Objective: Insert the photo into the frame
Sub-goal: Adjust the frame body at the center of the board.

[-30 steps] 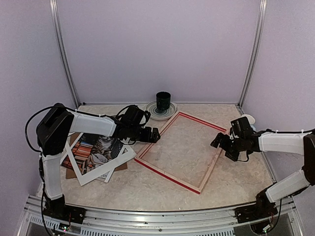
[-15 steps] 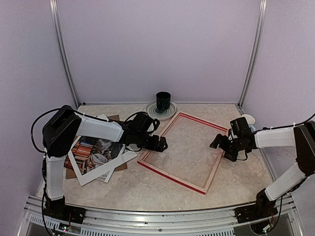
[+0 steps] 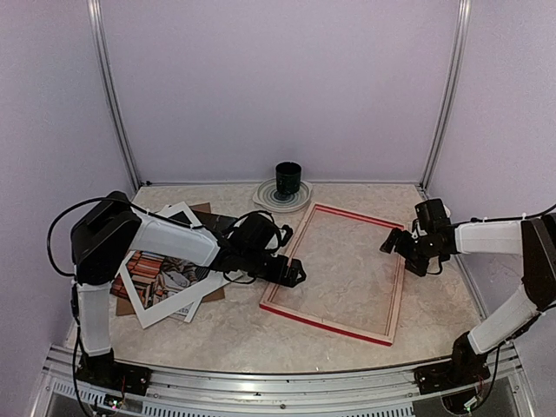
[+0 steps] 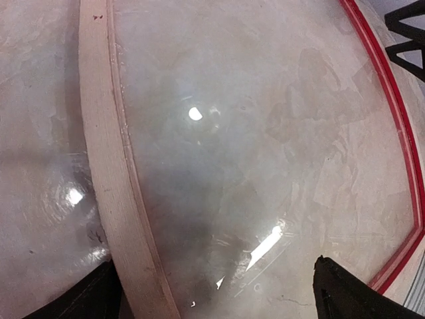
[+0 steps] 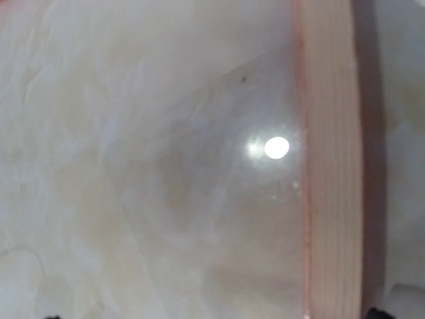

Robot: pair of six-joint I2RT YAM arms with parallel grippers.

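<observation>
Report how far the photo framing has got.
Done: the frame lies flat, pale back up. In hand: nothing gripped; left gripper and right gripper stand open at its opposite sides. Left: the photo lies under the white mat, not yet in the frame.

I see the frame lying flat on the table, right of centre. By the table's left edge sits a stack (all skewed and overlapping): the photo lies on the backing board, with the mat on top. At the middle of the far edge a cup stands on a plate. My left gripper is over the frame's left rail and my right gripper over its right rail.
</observation>
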